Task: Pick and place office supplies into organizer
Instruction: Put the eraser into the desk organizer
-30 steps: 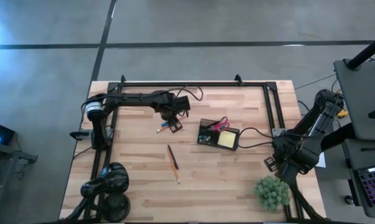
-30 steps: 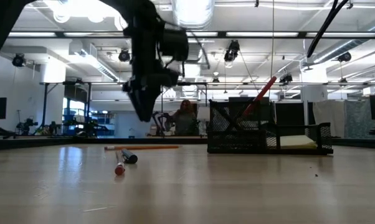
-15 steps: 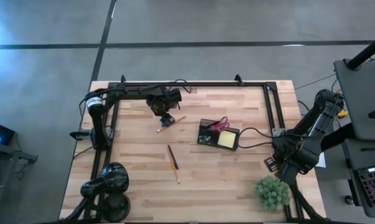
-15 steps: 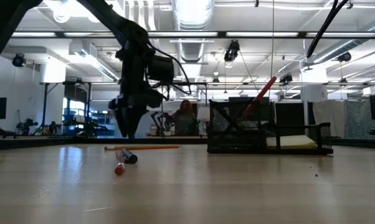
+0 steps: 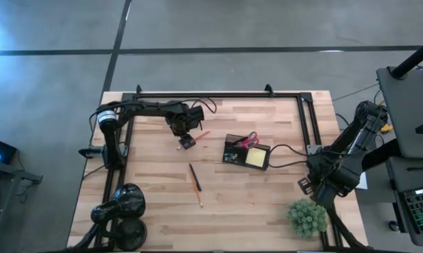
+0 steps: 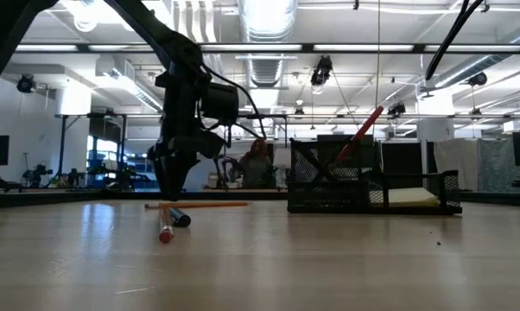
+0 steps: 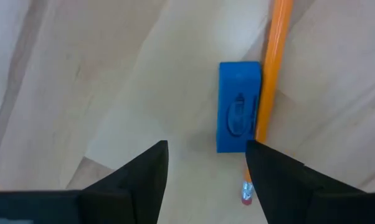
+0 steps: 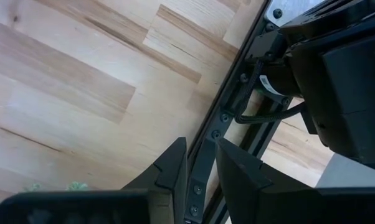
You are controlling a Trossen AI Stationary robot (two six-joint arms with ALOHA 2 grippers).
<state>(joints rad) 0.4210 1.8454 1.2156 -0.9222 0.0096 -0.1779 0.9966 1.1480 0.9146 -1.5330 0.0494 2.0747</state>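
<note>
The left gripper (image 5: 185, 138) hangs low over the wooden table (image 5: 268, 204), its fingers (image 7: 144, 171) spread wide apart and holding nothing; just ahead of the tips lies the small blue piece (image 7: 239, 106), flat on the wood, its long side touching an orange pencil (image 7: 271, 74); the organizer (image 5: 246, 152) sits well off to that gripper's right; the right gripper (image 8: 200, 163) waits by the table's right rail, fingers nearly together, empty.
</note>
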